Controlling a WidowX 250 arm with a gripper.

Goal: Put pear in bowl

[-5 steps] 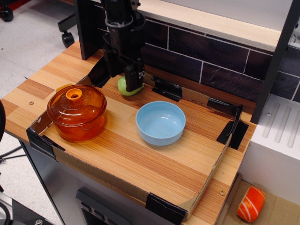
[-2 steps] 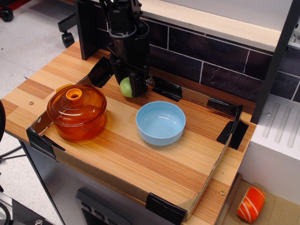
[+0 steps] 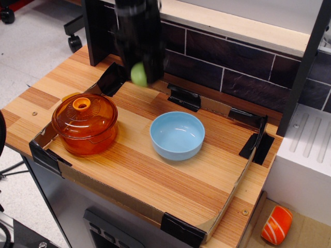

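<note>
Overhead, we see the blurred black gripper (image 3: 139,72) clamped on the small light-green toy pear (image 3: 138,74), held clear of the wooden tabletop (image 3: 155,175), behind and left of the round light-blue glossy bowl (image 3: 177,135) and behind and right of the orange translucent lidded pot (image 3: 85,124).

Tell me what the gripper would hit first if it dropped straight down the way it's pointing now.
Probably bare wood of the table, not the bowl. The gripper, blurred and holding the pear, points down near the back edge, behind the bowl and orange pot. Depth is uncertain.
</note>
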